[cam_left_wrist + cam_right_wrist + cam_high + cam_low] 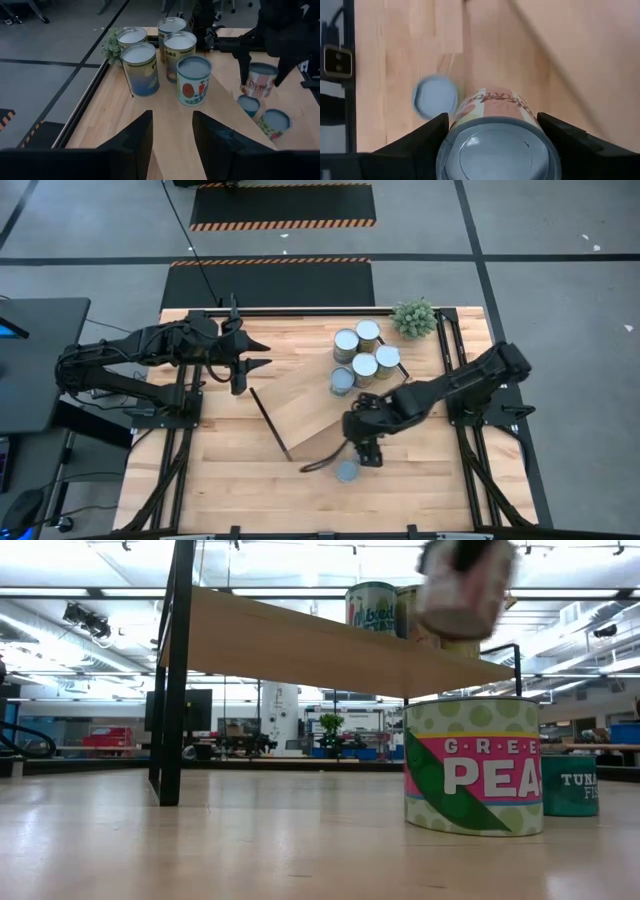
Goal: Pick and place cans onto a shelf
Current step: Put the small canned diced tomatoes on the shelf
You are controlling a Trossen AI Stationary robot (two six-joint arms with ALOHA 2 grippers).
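The light-wood shelf (300,405) stands over the table's middle. Several cans (364,367) stand upright in a cluster on its far right part. My right gripper (365,448) hangs near the shelf's near edge, shut on a can with a pink and orange label (260,82), which is in the air. Under it, a green peas can (473,765) and a teal tuna can (570,785) stand on the tabletop. My left gripper (172,145) is open and empty, raised over the table's far left and pointing toward the cans. My right gripper pinches the can between its two fingers, one on each side of the round wall just below the top rim (455,131). The fingers (245,65) come from above, pointing steeply down. The can hangs about upright, silver top up, lifted clear of table and shelf.
A small green plant (414,317) stands at the table's far right corner beside the cans. The shelf's black rail (270,425) runs along its left end and a black post (175,670) holds it up. Bare wood lies at the near left.
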